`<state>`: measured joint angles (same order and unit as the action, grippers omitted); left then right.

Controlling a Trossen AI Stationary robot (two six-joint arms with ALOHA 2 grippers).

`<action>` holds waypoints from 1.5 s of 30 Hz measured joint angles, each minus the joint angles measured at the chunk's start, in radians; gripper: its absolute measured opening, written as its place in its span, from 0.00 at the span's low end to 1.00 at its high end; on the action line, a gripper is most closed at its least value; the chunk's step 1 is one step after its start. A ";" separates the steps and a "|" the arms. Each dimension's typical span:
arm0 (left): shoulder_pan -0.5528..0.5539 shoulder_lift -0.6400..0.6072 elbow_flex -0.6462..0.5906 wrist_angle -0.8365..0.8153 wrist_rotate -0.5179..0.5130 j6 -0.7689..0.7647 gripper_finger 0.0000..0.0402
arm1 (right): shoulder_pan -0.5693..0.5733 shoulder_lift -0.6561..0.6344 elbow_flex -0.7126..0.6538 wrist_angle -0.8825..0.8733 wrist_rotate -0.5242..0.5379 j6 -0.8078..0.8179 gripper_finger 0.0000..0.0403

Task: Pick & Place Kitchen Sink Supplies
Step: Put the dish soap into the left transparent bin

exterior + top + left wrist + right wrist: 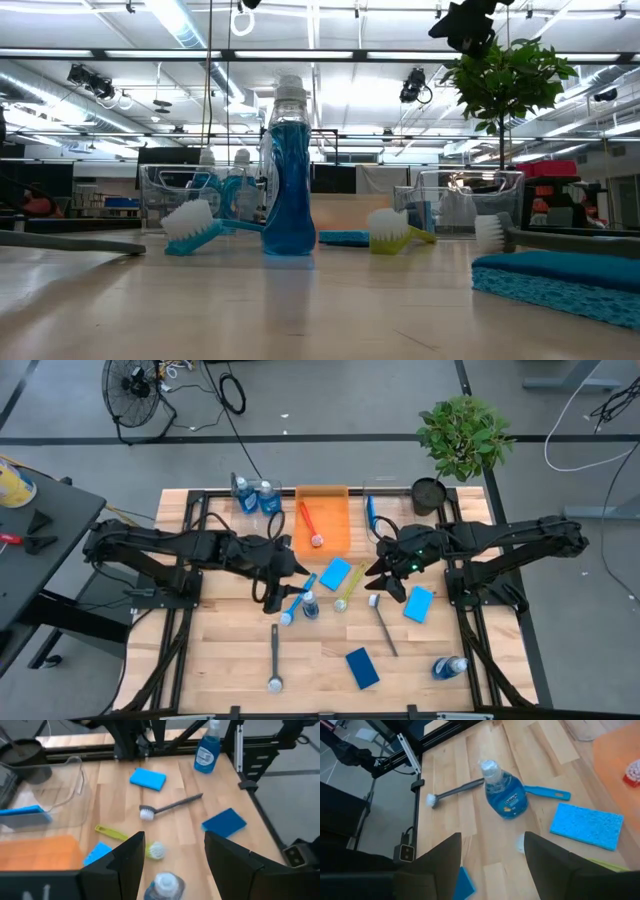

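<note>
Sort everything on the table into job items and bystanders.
Job items: sponges; soap bottles; brushes, red, blue, yellow-green, grey; orange bin, clear bins.

Bystanders: plant.
</note>
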<state>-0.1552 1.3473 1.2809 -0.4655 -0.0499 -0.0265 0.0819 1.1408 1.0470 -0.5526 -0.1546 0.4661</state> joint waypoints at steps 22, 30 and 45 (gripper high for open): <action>0.000 0.189 0.001 -0.085 0.105 0.376 0.52 | 0.005 -0.001 0.000 -0.012 0.035 0.019 0.54; 0.002 0.237 0.001 -0.080 0.051 0.458 0.52 | 0.005 -0.001 0.000 -0.021 0.035 0.013 0.54; 0.024 0.239 0.001 -0.094 0.064 0.443 0.45 | 0.033 -0.031 0.000 -0.016 0.094 -0.132 0.54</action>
<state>-0.1314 1.5860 1.2819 -0.5594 0.0146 0.4166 0.1151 1.1100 1.0470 -0.5683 -0.0611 0.3345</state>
